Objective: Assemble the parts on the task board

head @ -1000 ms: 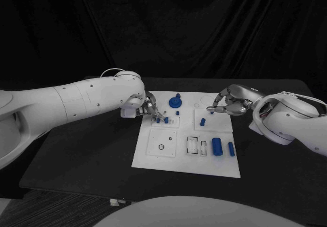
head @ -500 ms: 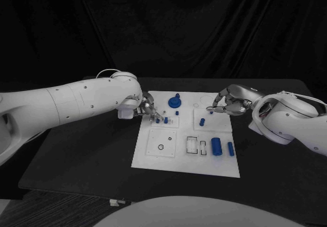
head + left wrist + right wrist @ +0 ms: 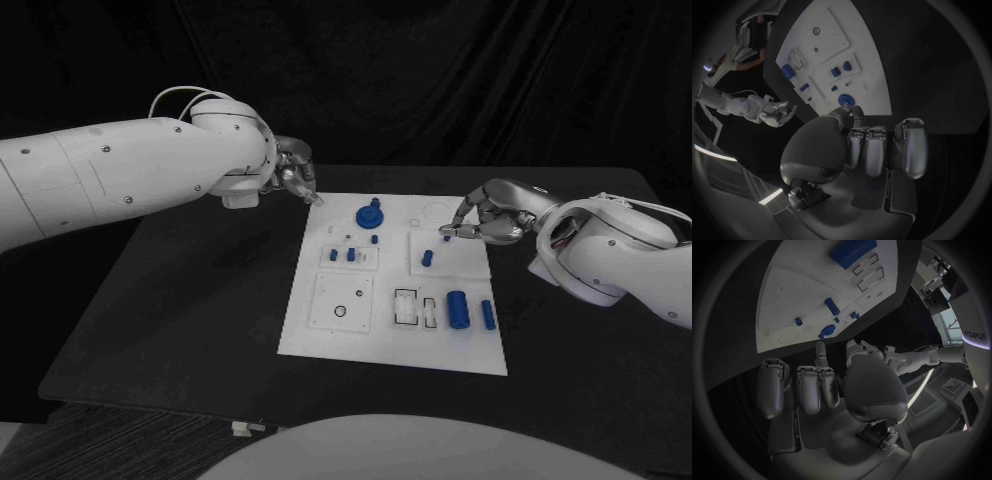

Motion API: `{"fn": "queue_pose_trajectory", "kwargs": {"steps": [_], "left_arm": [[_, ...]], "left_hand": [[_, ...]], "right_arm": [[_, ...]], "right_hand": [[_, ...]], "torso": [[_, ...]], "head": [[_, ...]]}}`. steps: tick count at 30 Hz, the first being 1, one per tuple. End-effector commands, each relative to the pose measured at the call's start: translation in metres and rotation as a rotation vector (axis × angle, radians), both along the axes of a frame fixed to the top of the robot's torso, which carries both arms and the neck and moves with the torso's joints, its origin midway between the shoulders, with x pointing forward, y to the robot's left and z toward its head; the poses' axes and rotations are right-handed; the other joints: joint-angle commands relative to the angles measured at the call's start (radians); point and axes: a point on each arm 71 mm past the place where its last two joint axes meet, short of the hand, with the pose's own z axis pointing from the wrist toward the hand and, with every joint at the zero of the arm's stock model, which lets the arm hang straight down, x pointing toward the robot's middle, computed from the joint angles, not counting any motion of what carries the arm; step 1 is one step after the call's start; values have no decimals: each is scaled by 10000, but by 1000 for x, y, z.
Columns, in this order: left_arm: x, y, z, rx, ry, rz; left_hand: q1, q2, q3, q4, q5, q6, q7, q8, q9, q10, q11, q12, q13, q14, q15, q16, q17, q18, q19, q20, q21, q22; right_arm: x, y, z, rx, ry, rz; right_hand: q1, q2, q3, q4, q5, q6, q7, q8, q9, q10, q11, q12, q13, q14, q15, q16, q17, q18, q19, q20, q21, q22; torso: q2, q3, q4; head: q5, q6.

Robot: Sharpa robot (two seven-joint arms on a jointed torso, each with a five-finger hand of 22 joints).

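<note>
The white task board (image 3: 361,320) lies mid-table. On it I see a blue round knob (image 3: 371,214), small blue pegs (image 3: 342,255), an upright peg (image 3: 428,258), a large blue cylinder (image 3: 459,309) and a blue bar (image 3: 490,315). My left hand (image 3: 293,170) hangs raised off the board's back left corner, fingers curled in with nothing in them; the left wrist view shows the hand (image 3: 873,145) above the board (image 3: 861,40). My right hand (image 3: 483,222) hovers at the board's back right edge, fingers curled, nothing visibly held, also seen from its wrist (image 3: 817,380).
The black table (image 3: 188,320) extends left, right and in front of the board. Rectangular slots (image 3: 415,305) and a round hole (image 3: 340,310) mark the board's near half. Dark curtains hang behind.
My left arm has lifted up and back to the left, away from the small pegs it was touching; the pegs stay on the board. The right hand has not moved.
</note>
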Motion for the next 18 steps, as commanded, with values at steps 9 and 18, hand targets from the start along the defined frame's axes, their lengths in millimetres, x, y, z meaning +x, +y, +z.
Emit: {"fn": "queue_pose_trajectory", "kwargs": {"steps": [9,18], "left_arm": [[-7,-34,30,-1030,-4541,-5675],[-12,-51,-7,79,-5438,-8092]], "left_hand": [[568,-1295,1507,210,-776,-3289,887,-4250,-5520,-8215,1559,-8674,-3587,-2636,1432,-2652,-84,614,-2644,978,-2780,1244],[1840,-1252,1016,148,-770,-1573,-450,-4245,-8238,-8494,850,-10875,-7013,-1893,907,-2850,-1303,568,-1391,920,-1500,1578]], "right_arm": [[-8,1,8,530,-707,105],[-13,1,11,658,-950,288]], "right_hand": [[510,22,99,-135,572,-30,-22,249,174,991,-8,166,2678,946,69,-47,2116,218,257,77,-197,2178],[548,19,96,-144,622,-21,-24,257,175,991,-11,166,2678,951,68,-34,2137,213,266,76,-179,2186]], "torso": [[-19,47,14],[61,-70,5]], "head": [[-116,1],[-108,1]]}}
